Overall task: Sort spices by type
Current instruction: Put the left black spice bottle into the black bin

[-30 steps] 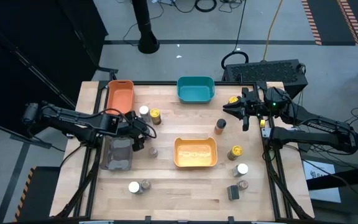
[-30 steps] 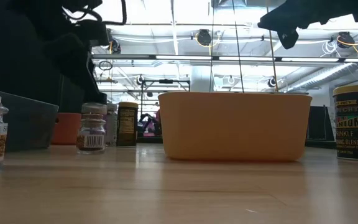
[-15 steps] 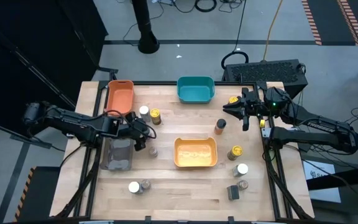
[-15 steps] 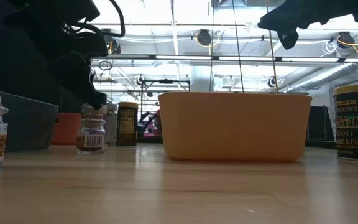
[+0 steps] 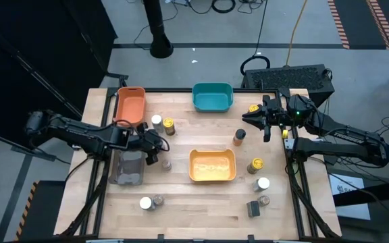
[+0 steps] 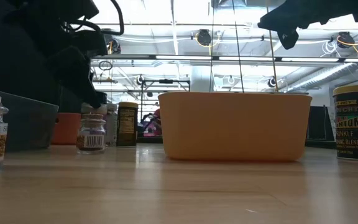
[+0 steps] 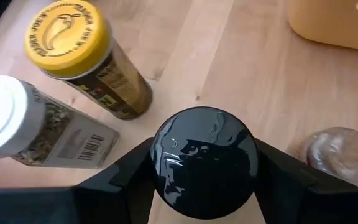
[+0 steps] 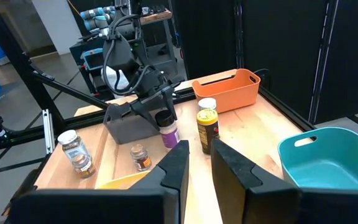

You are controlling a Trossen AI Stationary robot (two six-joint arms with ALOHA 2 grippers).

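Presently, left gripper [image 7: 204, 163] flanks a black-lidded jar [image 7: 204, 163]; whether it grips, I cannot tell. Beside it: yellow-lidded jar [image 7: 86, 58], lid reading "JOE'S". Right gripper [image 8: 199, 163] slightly open, empty.

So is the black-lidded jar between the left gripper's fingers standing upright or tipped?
Upright: the black-lidded jar shows its lid face-on between the left gripper fingers, and stands vertical in the right wrist view.

Open wood between orange plastic bin [image 5: 131, 103] and teal plastic bin [image 5: 213, 96]; 2 upright jars [image 5: 163, 124] block bin's right side.
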